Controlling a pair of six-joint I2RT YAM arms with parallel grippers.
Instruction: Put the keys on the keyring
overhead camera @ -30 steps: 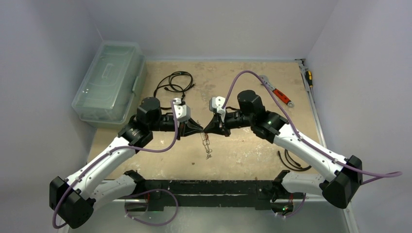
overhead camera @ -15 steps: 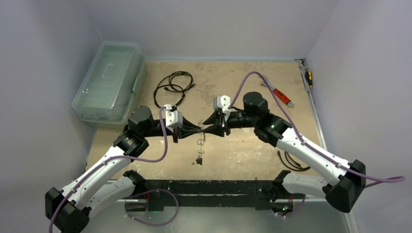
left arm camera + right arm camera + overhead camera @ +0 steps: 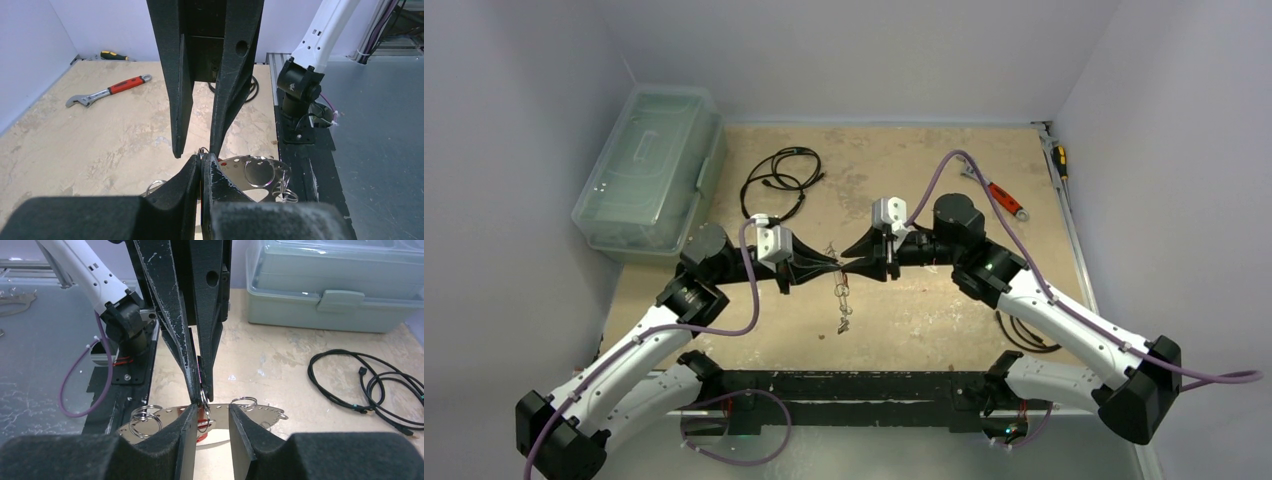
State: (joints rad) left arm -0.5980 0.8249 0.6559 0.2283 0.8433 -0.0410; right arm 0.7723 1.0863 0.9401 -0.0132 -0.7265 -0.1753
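Seemingly light, thin and slippery, the keyring [image 3: 842,298] hung over the worktop [image 3: 924,170] from the left gripper [image 3: 201,162], clamped on its top, while the right gripper [image 3: 211,410] stood open around the red-tagged key [image 3: 202,418]; we judged a fingertip pinch on the wire safest.

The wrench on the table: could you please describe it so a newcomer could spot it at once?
Look at the far right corner of the wooden table. The wrench lies flat there, at a slant. Its red handle and silver ends set it apart from the yellow-and-black screwdriver by the table's edge.
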